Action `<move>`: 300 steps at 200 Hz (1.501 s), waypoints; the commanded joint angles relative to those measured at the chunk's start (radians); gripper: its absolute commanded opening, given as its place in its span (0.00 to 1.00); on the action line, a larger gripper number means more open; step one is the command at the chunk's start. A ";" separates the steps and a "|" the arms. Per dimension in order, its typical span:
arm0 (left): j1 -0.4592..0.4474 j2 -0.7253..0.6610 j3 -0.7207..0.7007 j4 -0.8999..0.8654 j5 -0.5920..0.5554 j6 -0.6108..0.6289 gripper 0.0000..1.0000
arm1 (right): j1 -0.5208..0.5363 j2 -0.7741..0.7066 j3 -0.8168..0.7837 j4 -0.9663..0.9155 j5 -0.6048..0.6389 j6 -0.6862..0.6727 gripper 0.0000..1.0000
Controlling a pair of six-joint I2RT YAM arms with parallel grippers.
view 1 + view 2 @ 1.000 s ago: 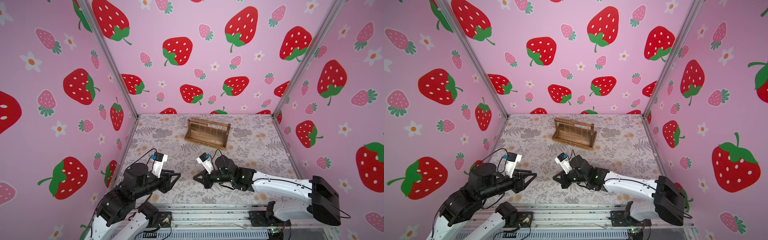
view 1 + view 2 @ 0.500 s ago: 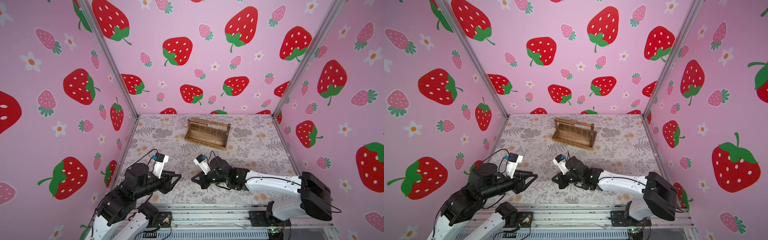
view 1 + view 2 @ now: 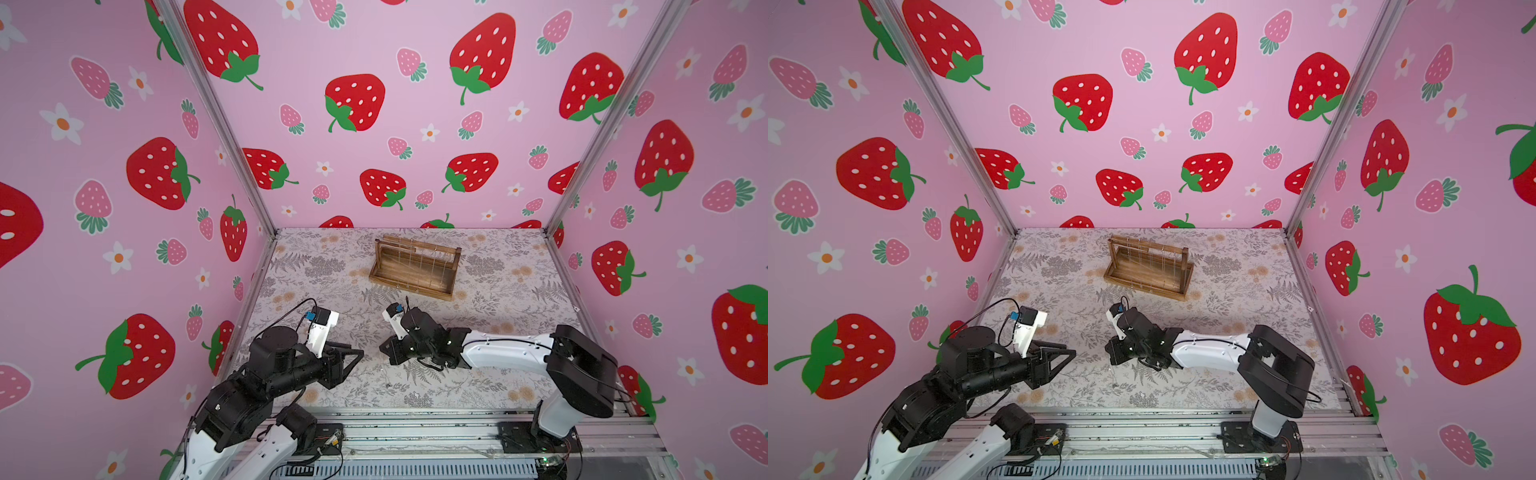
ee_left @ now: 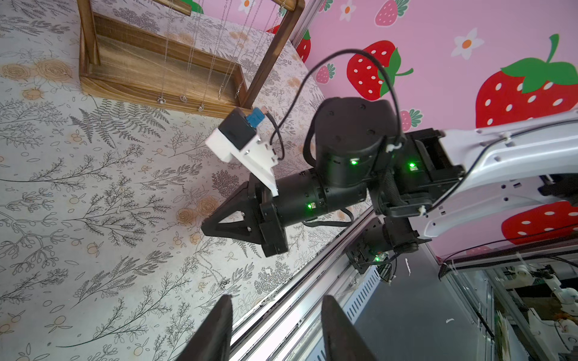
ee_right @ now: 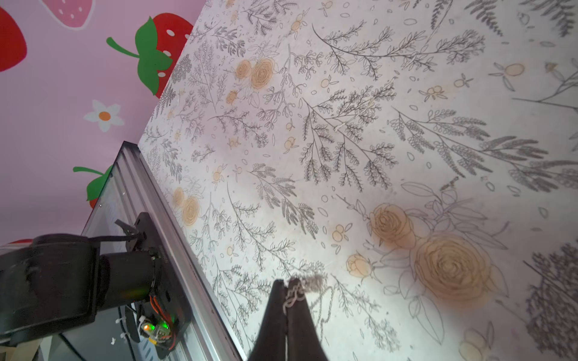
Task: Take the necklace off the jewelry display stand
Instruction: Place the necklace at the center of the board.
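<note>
Two arms sit low over the floral tabletop, both near its front edge and facing each other.

Right gripper: we note the fingers pressed tight together, a short loop of the necklace pinched at their tips. In the left wrist view a fine chain with a small pendant shows on the cloth just below this gripper; we cannot tell whether that end rests on the surface or hangs clear of it.

Left gripper: the fingers are spread apart with nothing between them. It points across at the right gripper, near it but not touching.

Jewelry display stand: this stands upright on its tray base toward the back of the tabletop, set at a slant to the back wall and well apart from both grippers. Several other chains hang from its top bars, their pendants down near the front rim of the tray.

The held necklace is off the stand, at the front of the table between the two arms.
</note>
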 commanded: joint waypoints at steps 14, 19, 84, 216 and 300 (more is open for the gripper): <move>0.002 0.021 -0.003 0.006 0.032 0.018 0.48 | -0.075 0.097 0.059 0.020 -0.023 0.032 0.00; 0.001 0.023 -0.003 0.005 0.035 0.020 0.48 | -0.082 0.109 0.066 0.020 -0.031 0.031 0.00; 0.001 0.039 -0.003 0.006 0.041 0.018 0.49 | -0.153 0.238 0.146 0.039 -0.115 0.037 0.00; 0.002 0.043 -0.003 0.008 0.045 0.021 0.51 | -0.180 0.313 0.195 0.027 -0.118 0.030 0.00; 0.001 0.032 -0.005 0.013 0.051 0.021 0.57 | -0.180 0.306 0.196 0.007 -0.101 0.028 0.14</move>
